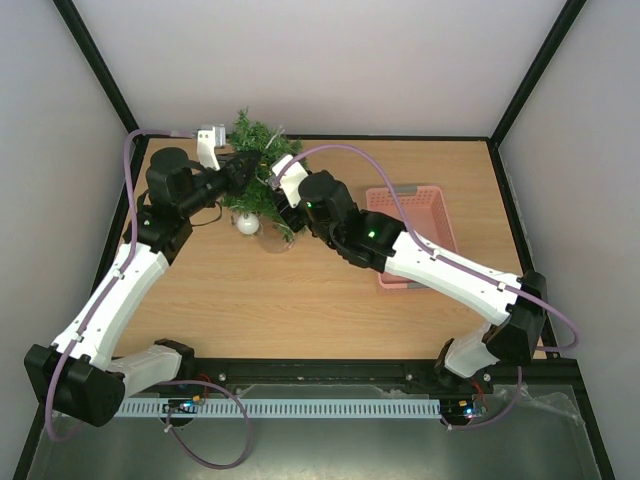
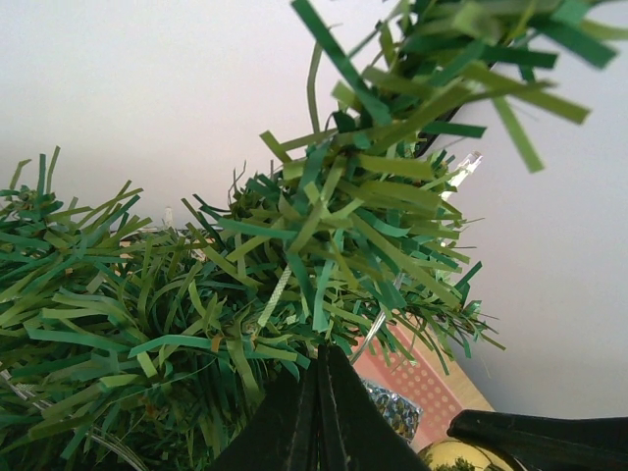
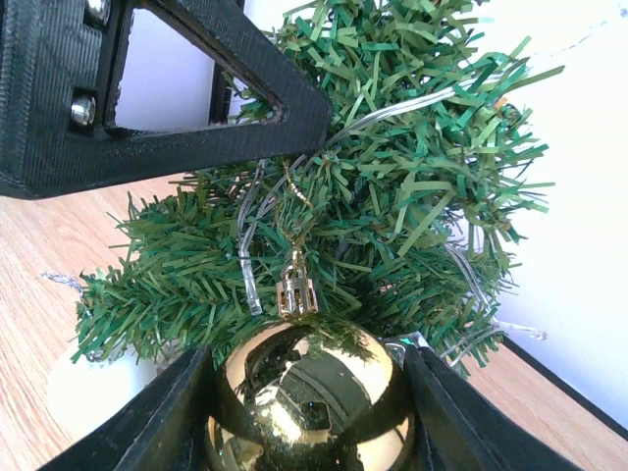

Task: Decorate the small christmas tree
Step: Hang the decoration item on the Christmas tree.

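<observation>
The small christmas tree (image 1: 255, 150) stands at the back left of the table. It fills the left wrist view (image 2: 245, 275) and the right wrist view (image 3: 392, 196). My right gripper (image 1: 285, 192) (image 3: 306, 368) is shut on a shiny gold ball (image 3: 309, 392) right below the branches. The ball's thin gold string (image 3: 292, 201) rises from its cap to my left gripper (image 1: 240, 172) (image 2: 319, 358). That gripper is pressed shut among the needles. One of its fingers (image 3: 196, 78) shows in the right wrist view.
A pink basket (image 1: 412, 225) (image 2: 432, 388) stands right of the tree. A white round thing (image 1: 247, 222) lies at the tree's foot. Clear light wire (image 3: 245, 265) winds through the branches. A silver faceted thing (image 2: 392, 407) shows near the gold ball (image 2: 461, 456).
</observation>
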